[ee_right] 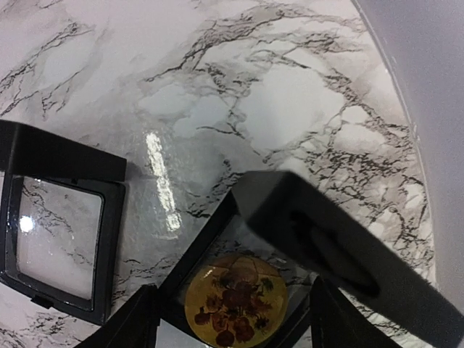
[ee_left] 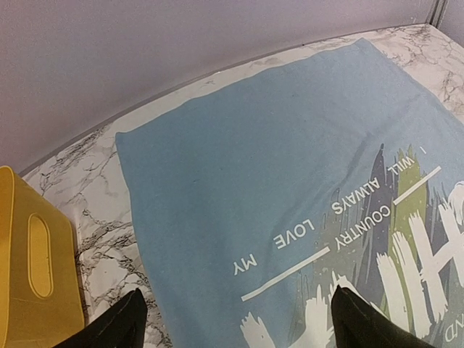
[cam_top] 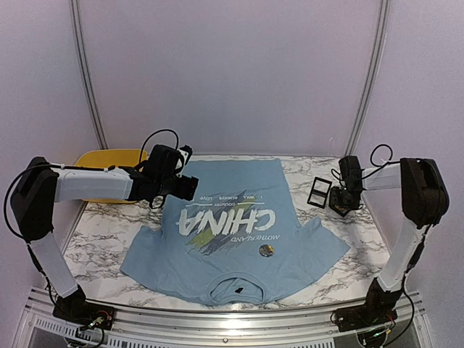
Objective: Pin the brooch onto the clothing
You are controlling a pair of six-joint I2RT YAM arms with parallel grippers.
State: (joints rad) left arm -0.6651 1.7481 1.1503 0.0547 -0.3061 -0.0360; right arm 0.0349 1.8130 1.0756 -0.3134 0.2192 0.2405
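At the near edge, both arm bases sit on a metal rail (cam_top: 217, 317) in front of a white marble-patterned table (cam_top: 101, 243). The light blue T-shirt (cam_top: 239, 181) lies flat mid-table, collar nearest the arms and hem towards the wall. A small round brooch (cam_top: 267, 250) rests on its chest, just beside the print and too small to make out.

The print reads "CHINA" in large white brushed letters over yellow-green and grey streaks. A smaller word beside it looks like "MOTHERLAND". The left wrist view gives the finer line clearly: "I WILL ALWAYS LOVE MY COUNTRY".

The left gripper (ee_left: 239, 328) hovers over the shirt's far left part, jaws spread wide and holding nothing. Its camera also catches a yellow bin (ee_left: 32, 268) on the marble just off the shirt's corner.

The right wrist view best shows what lies at the table's right. An open black case (ee_right: 341, 246) holds a floral brooch (ee_right: 235, 301), yellow with dark red blooms. Near it is a black frame (ee_right: 58, 232) with a clear window. The right gripper (ee_right: 233, 310) is above the case, jaws apart, gripping nothing that can be seen.

Behind the table rises a plain pale lilac wall (cam_top: 232, 72) with two curved grey poles.
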